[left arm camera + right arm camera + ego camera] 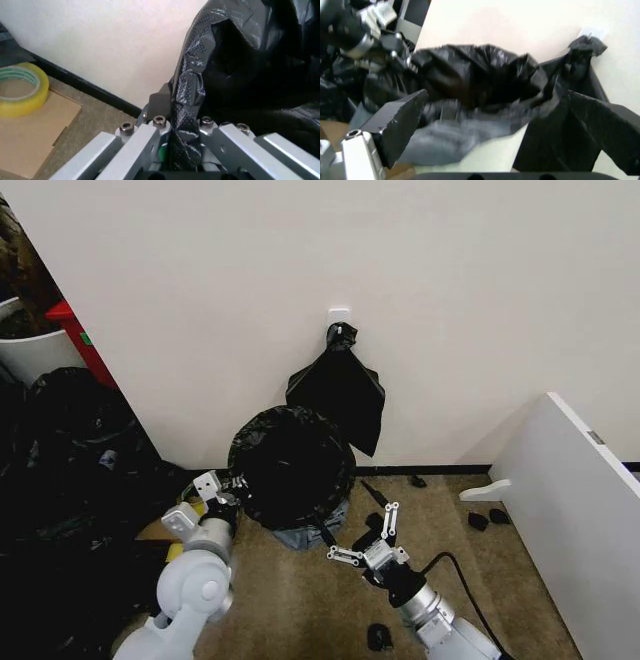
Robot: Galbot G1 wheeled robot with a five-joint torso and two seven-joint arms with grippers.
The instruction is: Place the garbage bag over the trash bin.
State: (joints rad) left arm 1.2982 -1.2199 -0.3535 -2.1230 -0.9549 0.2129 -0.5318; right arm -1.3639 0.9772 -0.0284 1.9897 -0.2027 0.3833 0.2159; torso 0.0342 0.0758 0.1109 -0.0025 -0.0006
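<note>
The garbage bag (292, 465) is draped over the trash bin (485, 159) against the wall. The left gripper (222, 489) has its fingers clamped on the bag's edge at the bin's left side. The right gripper (365, 538) is just right of the bin, fingers apart.

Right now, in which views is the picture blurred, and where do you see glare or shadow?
Head view: sharp; the garbage bag is mostly a dark mass with little detail. Left wrist view: the left gripper is clear, white glare streaks on the bag's folds. Right wrist view: motion blur smears the bag and the left gripper; the wall looks overexposed.
</note>
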